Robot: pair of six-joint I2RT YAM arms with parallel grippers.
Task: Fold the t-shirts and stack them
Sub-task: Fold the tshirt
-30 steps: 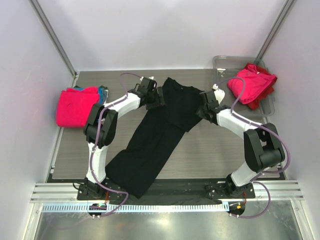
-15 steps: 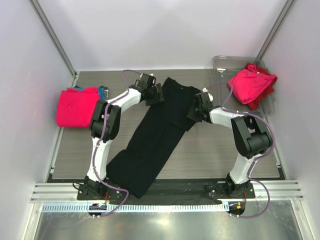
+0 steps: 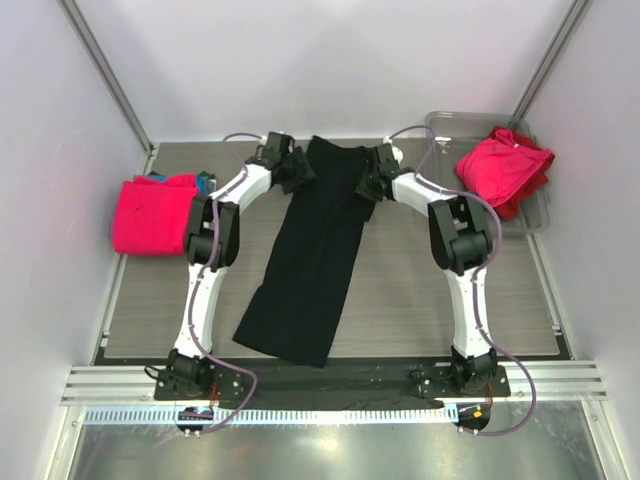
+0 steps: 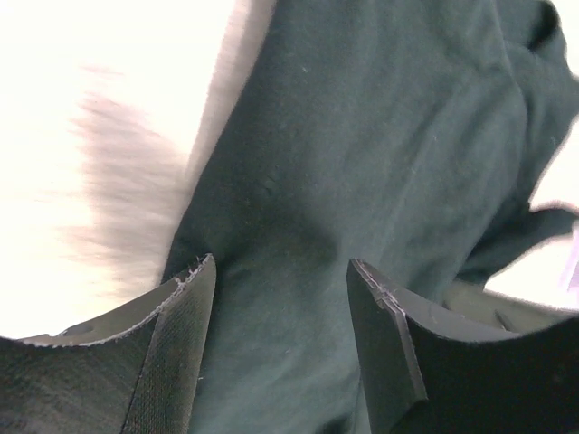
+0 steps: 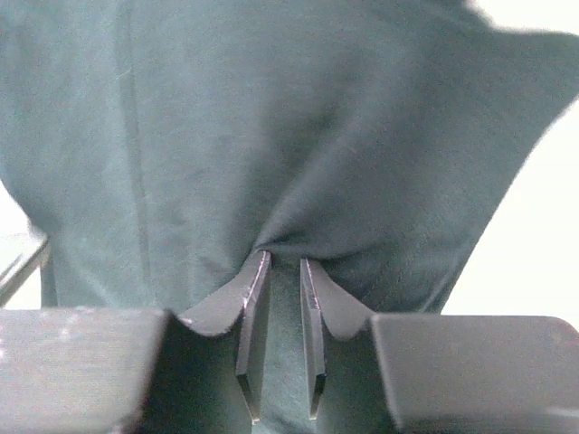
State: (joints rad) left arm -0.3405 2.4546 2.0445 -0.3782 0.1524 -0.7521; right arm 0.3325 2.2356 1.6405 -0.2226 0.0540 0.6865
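The black t-shirt (image 3: 312, 255) lies flat down the middle of the table (image 3: 430, 300), drawn out into one long, narrow band. Its long axis runs from the far edge back toward the arm bases, leaning a little to the left as it comes nearer. The narrower end is at the far side, between the two grippers, and the other end stops close to the table's near edge.

The left gripper (image 3: 297, 172) sits at the shirt's far left edge. Seen from its wrist, its fingers (image 4: 181, 334) stand well apart, and dark cloth fills the whole gap and lies beneath both pads. It looks to me like a loose hand rather than a grip on the fabric.

The right gripper (image 3: 365, 188) is at the far right edge, just across the shirt from the other. Its fingers (image 5: 253, 307) are drawn almost together, leaving only a thin slot. The cloth is pinched there, and creases fan out from the tips.

Off to the left a folded pink t-shirt (image 3: 150, 212) rests on a teal t-shirt (image 3: 207, 183), well apart from the black one. At the far right corner a crumpled pink shirt (image 3: 505, 165) lies over a red t-shirt (image 3: 522, 200) in the clear tray (image 3: 470, 122)
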